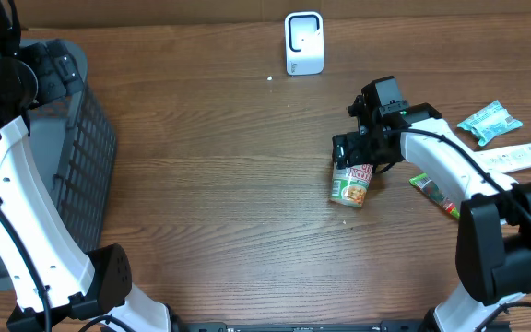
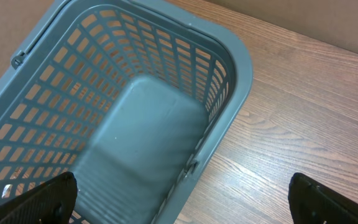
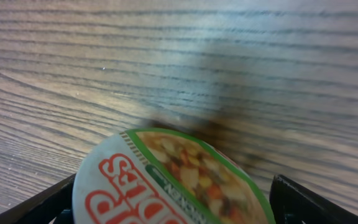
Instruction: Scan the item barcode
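Right wrist view shows the noodle cup (image 3: 166,180) between the fingers (image 3: 36,202) of the right gripper (image 3: 176,202). They are spread wide to either side of it, and I cannot tell whether they touch its wall. The cup is on the robot's side of the scanner (image 1: 303,42), off to its right. A good grip should close squarely on the wall and leave the barcode uncovered. Far left of the scanner, the left gripper (image 2: 188,199) hangs spread and empty over the basket (image 2: 235,68).
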`<action>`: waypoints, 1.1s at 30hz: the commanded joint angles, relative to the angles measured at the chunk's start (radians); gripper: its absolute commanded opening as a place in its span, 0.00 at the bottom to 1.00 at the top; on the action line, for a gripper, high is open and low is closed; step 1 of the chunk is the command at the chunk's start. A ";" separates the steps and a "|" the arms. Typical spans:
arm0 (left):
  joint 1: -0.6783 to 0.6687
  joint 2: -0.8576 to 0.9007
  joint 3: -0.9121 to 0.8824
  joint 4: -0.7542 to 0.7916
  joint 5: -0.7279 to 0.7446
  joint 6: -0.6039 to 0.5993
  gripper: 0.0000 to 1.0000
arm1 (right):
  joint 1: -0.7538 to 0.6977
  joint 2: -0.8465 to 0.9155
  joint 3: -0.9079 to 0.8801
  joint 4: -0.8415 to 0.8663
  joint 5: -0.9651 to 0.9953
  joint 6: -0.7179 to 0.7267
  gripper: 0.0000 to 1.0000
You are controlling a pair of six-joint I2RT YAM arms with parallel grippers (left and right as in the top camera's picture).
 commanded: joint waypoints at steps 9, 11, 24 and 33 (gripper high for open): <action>-0.002 0.002 0.002 0.002 0.000 0.014 1.00 | -0.006 0.026 0.009 -0.033 -0.048 0.014 0.76; -0.002 0.002 0.002 0.002 0.000 0.014 1.00 | -0.007 0.026 0.009 -0.035 -0.062 0.010 0.76; -0.002 0.002 0.002 0.002 0.001 0.014 1.00 | -0.061 0.024 0.525 -0.473 -0.060 0.208 1.00; -0.002 0.002 0.002 0.002 0.001 0.014 1.00 | 0.058 0.026 0.397 -0.466 0.091 0.491 0.97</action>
